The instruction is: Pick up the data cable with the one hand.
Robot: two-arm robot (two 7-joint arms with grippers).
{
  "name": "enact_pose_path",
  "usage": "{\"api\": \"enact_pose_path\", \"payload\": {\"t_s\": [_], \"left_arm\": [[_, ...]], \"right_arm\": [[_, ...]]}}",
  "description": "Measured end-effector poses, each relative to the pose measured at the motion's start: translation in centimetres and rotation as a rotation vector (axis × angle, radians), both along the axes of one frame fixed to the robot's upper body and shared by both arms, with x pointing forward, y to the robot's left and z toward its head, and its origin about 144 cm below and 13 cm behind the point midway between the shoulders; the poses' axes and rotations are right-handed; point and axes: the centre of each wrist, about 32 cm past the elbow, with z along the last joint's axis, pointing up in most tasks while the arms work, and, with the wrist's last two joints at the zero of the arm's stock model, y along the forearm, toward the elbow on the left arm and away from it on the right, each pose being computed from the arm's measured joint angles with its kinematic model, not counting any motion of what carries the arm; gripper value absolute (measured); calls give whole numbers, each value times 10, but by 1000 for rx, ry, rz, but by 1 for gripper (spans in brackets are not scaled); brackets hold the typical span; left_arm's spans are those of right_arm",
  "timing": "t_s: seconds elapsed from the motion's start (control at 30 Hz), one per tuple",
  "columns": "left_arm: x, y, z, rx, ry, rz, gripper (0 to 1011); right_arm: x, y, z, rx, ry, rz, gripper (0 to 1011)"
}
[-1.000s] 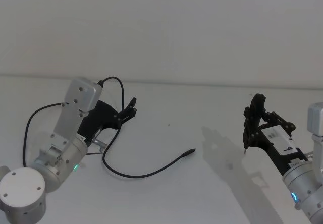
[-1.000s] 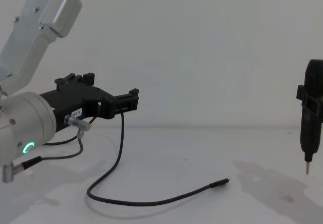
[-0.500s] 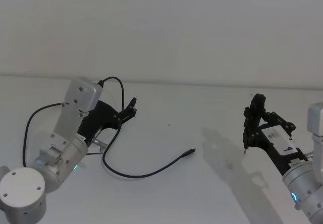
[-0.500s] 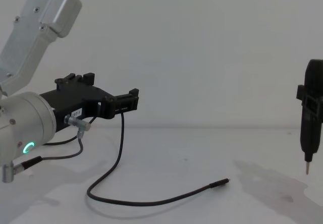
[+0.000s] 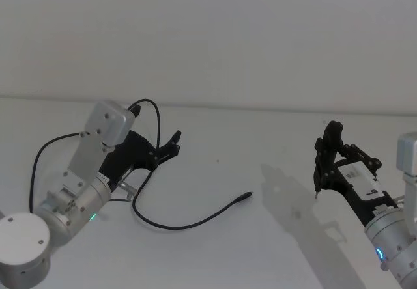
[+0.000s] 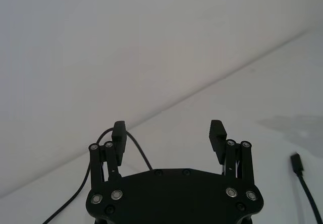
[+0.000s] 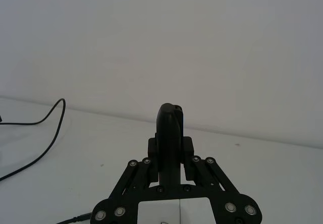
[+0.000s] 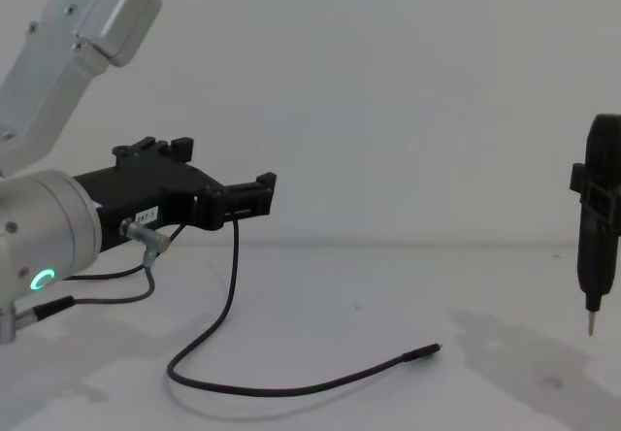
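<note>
Left gripper (image 5: pixel 174 140) held up, fingers apart; data cable (image 5: pixel 189 224) curves on the table (image 5: pixel 215 263) beside it — right gripper (image 5: pixel 329 147) parked far right, fingers around a black tool.

Head view: high, looking obliquely down on data cable (image 5: pixel 186 226). Chest view: low, level across table (image 8: pixel 349 285), nearer that cable. Wrist views: tight behind left end effector (image 6: pixel 169 133) and right end effector (image 7: pixel 170 114), cable at their edges.

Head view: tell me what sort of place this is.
Probably a robot test bench: a plain white table against a blank wall, one data cable laid out, the open left end effector near it, the right end effector parked aside.
</note>
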Motion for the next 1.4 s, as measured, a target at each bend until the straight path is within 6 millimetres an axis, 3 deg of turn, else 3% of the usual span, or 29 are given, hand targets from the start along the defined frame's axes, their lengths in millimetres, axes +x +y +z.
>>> {"api": "enact_pose_path", "payload": {"t_s": [0.8,1.4], "left_arm": [[-7,25,47,229,87,-329,1001],[-9,13,84,468,272,-447,1001]], "right_arm": [[0,0,0,0,0,0,268],[0,0,0,0,0,0,268]]}}
